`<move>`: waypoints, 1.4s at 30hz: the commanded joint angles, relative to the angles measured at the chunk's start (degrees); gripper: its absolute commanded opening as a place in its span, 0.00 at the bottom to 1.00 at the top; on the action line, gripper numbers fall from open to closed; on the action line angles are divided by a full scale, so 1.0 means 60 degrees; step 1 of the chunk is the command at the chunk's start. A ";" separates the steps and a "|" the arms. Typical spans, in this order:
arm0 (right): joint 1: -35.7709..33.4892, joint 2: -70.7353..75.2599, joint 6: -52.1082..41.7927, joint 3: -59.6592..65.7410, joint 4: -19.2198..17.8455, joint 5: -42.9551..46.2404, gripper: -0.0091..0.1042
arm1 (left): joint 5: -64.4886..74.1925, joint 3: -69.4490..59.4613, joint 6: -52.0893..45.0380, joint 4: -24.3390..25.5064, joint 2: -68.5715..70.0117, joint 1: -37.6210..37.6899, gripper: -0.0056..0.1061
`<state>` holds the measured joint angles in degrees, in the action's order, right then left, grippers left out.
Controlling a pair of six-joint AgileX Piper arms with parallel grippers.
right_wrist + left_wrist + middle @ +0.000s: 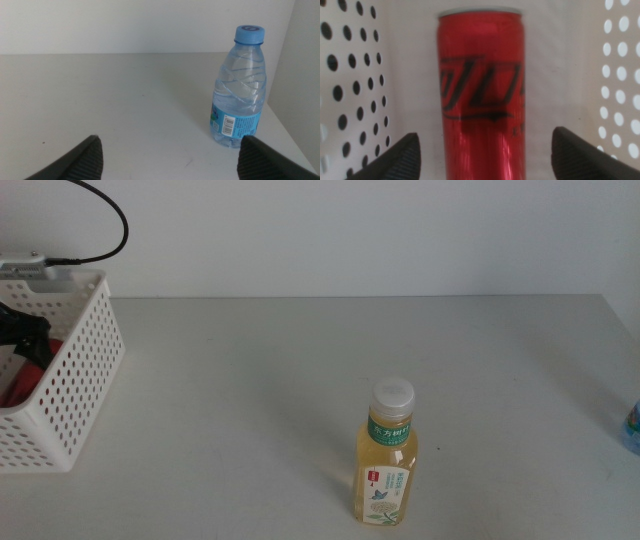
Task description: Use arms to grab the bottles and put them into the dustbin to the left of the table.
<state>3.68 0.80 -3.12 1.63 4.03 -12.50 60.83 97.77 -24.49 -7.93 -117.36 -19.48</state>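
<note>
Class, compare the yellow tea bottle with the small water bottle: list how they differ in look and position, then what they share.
The yellow tea bottle has a white cap and amber contents; the water bottle has a blue cap and is clear. The tea bottle stands mid-table; the water bottle stands near the table's right edge. Both stand upright, capped and ungripped.

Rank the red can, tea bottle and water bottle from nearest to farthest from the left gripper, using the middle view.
1. Red can, inside the dustbin beneath the left gripper.
2. Tea bottle, standing mid-table.
3. Water bottle, at the table's far right edge.
</note>
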 commanded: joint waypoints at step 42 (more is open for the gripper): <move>0.0035 0.0198 -0.0122 -0.0093 -0.0051 0.0776 0.70 | -0.6638 -1.0447 0.3974 0.0958 1.3780 0.8563 0.89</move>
<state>3.68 0.80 -3.12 1.63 4.03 -12.50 26.37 35.07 -1.57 -1.53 -36.34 30.91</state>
